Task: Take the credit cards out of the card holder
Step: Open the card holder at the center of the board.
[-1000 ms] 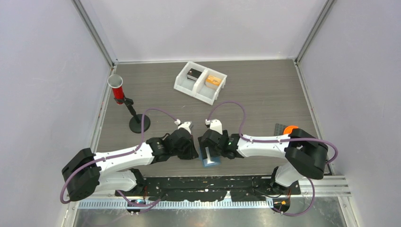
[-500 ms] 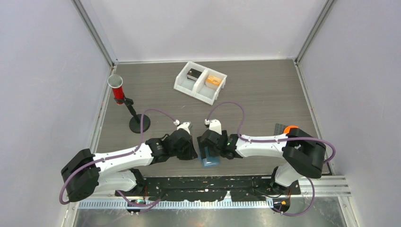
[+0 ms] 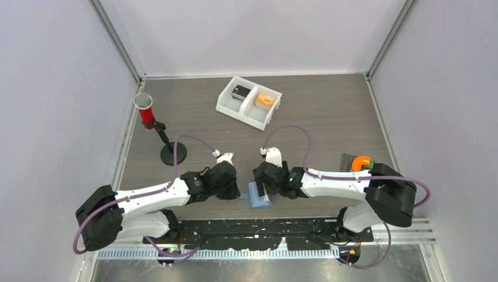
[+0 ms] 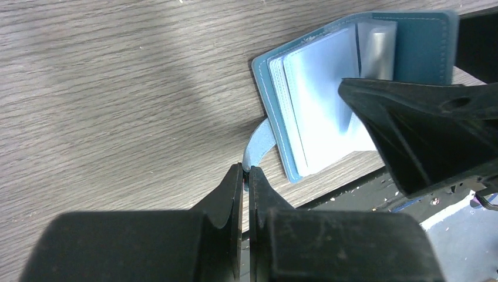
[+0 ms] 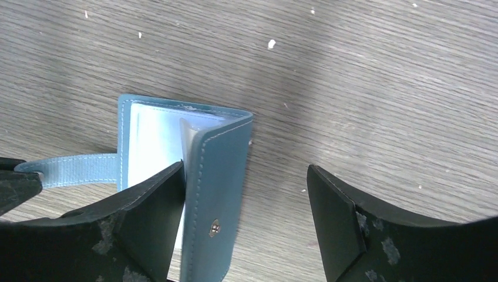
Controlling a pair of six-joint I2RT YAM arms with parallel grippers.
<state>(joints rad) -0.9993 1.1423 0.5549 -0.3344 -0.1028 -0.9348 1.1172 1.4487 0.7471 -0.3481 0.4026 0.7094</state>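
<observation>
We pin the strap of the card holder w/ L gripper pinched tight; R gripper, jaws spread, straddles its cover. No credit cards out yet.

Right pincer has shifted right, uncovering more card holder.

The card holder is teal-blue with pale stitching along its edges, a small silver snap, pale frosted sleeves and a lighter blue strap. The table is grey-brown woodgrain flecked white. The tray is white, the cables purple.
</observation>
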